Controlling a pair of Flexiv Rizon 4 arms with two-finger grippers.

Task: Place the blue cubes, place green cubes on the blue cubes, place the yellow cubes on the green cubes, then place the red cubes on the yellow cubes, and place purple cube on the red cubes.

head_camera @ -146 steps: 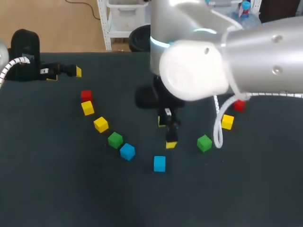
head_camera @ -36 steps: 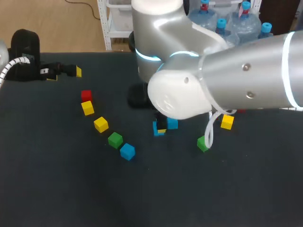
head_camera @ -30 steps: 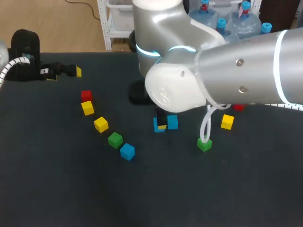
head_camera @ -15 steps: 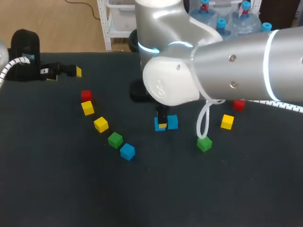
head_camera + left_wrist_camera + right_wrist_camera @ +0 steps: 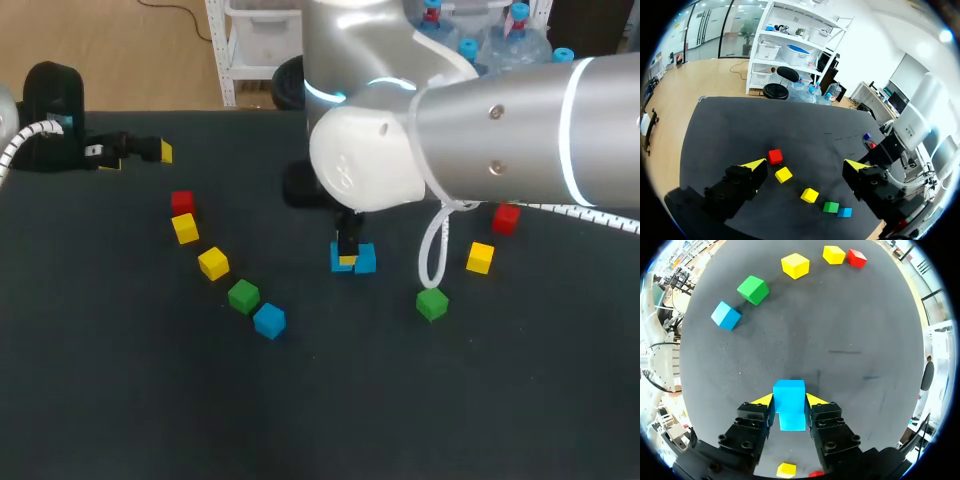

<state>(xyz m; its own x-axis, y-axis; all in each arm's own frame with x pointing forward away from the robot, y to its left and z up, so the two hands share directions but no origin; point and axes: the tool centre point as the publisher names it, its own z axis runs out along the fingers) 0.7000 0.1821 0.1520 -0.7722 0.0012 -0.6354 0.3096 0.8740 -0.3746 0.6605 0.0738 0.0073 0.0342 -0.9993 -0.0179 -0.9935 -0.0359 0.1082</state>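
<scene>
My right gripper [image 5: 347, 256] is shut on a blue cube [image 5: 362, 259] low over the table's middle; in the right wrist view the cube [image 5: 789, 402] sits squarely between the yellow-tipped fingers of that gripper [image 5: 789, 401]. A second blue cube [image 5: 268, 320] lies beside a green cube [image 5: 243, 296], with two yellow cubes [image 5: 213, 263] [image 5: 184, 229] and a red cube [image 5: 181, 202] curving away behind them. Another green cube [image 5: 431, 303], yellow cube [image 5: 480, 257] and red cube [image 5: 506, 218] lie under my right arm. My left gripper [image 5: 138, 152] stays open at the far left, holding nothing [image 5: 805, 165].
The dark table [image 5: 120, 400] has wide bare cloth along its front. My bulky right arm [image 5: 480, 140] hides much of the back right. From the left wrist, the row of cubes runs from red [image 5: 775, 156] to blue [image 5: 844, 212].
My right arm has closed its gripper on the blue cube and carried it farther back over the table. The left arm and loose cubes have not moved.
</scene>
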